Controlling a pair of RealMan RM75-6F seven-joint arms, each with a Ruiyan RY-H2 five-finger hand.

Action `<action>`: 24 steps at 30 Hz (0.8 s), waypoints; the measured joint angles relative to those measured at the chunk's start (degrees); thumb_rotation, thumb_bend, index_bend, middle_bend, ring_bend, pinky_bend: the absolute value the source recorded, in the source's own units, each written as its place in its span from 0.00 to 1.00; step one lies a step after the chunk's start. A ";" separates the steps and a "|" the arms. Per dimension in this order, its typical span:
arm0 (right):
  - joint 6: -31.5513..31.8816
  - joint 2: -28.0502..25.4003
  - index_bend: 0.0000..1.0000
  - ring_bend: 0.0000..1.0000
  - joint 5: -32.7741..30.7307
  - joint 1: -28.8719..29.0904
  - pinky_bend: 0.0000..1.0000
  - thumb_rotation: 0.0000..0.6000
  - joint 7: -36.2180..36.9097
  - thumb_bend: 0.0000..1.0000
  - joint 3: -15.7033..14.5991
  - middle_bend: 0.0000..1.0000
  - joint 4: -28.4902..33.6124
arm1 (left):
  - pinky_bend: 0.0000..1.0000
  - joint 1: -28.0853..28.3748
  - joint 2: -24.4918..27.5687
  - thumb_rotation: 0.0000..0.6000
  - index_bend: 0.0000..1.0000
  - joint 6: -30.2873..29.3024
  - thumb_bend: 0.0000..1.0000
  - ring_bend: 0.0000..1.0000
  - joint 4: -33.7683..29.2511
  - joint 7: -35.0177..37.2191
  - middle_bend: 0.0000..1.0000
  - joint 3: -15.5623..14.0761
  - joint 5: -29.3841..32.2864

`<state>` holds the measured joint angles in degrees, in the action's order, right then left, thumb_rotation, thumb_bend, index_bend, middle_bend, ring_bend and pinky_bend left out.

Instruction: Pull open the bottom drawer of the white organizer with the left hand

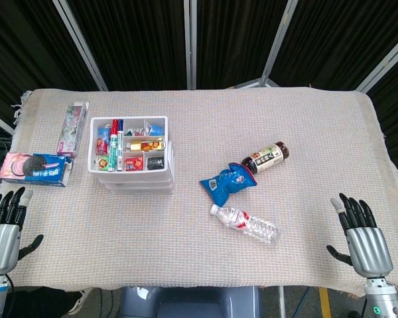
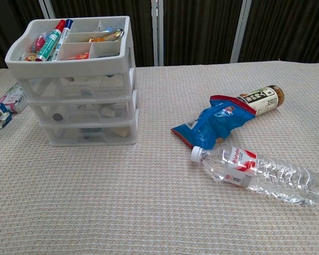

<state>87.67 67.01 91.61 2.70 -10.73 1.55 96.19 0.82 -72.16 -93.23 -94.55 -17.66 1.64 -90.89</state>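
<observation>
The white organizer [image 1: 131, 156] [image 2: 77, 79] stands left of the table's middle, its top tray full of markers and small items. It has three clear drawers, all pushed in; the bottom drawer [image 2: 87, 134] sits flush at cloth level. My left hand [image 1: 3, 225] hovers at the near left edge, fingers spread, holding nothing, well to the left and nearer than the organizer. At the near right edge my right hand [image 1: 361, 233] is spread likewise and holds nothing. The chest view shows neither hand.
A cookie pack [image 1: 36, 169] and a floral box [image 1: 72, 128] lie left of the organizer. To its right are a blue snack bag [image 1: 229, 181] [image 2: 215, 123], a dark bottle [image 1: 268, 156] [image 2: 261, 99] and a clear water bottle [image 1: 247, 223] [image 2: 258, 167].
</observation>
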 measured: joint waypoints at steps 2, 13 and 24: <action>0.03 -0.05 0.00 0.00 0.03 0.00 0.00 1.00 0.09 0.00 0.00 0.00 -0.02 | 0.00 0.01 0.00 1.00 0.00 0.05 0.18 0.00 -0.02 -0.04 0.00 0.02 0.03; -0.06 -0.09 0.00 0.00 -0.06 0.09 0.00 1.00 0.15 0.00 0.09 0.00 0.12 | 0.03 0.27 -0.23 1.00 0.00 0.94 0.19 0.02 0.08 0.09 0.00 -0.17 -0.07; -0.56 -0.03 0.00 0.00 -0.16 0.14 0.00 1.00 0.03 0.00 -0.20 0.00 0.17 | 0.69 1.31 -3.26 1.00 0.00 1.46 0.50 0.78 0.64 12.47 0.71 0.10 -0.73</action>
<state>87.11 66.98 91.46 2.84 -10.70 1.35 96.35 2.14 -75.43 -91.77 -93.91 -5.19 1.74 -91.62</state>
